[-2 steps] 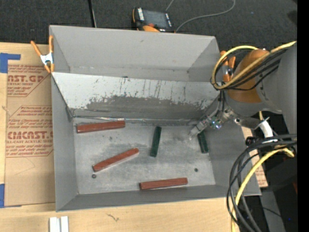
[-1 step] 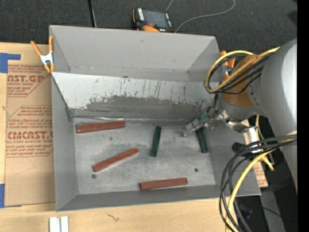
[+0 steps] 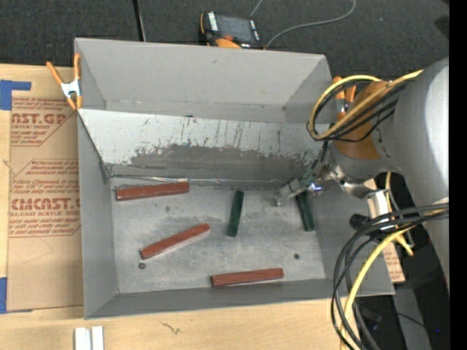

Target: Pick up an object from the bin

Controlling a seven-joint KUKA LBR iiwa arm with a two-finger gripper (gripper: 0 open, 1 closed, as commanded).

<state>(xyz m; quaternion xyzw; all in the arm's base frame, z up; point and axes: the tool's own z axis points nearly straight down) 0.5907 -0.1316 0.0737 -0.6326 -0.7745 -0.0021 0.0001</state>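
One dark green bar [image 3: 305, 214] lies with its upper end right at the tool [image 3: 295, 189]; a second green bar [image 3: 234, 213] lies well apart, further into the bin. Whether the tool is open or closed cannot be told.

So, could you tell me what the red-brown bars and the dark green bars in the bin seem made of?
The red-brown bars look like matte wood or plastic: flat even colour, square edges, no shine. The dark green bars seem the same stuff, only darker; which one, I cannot tell.
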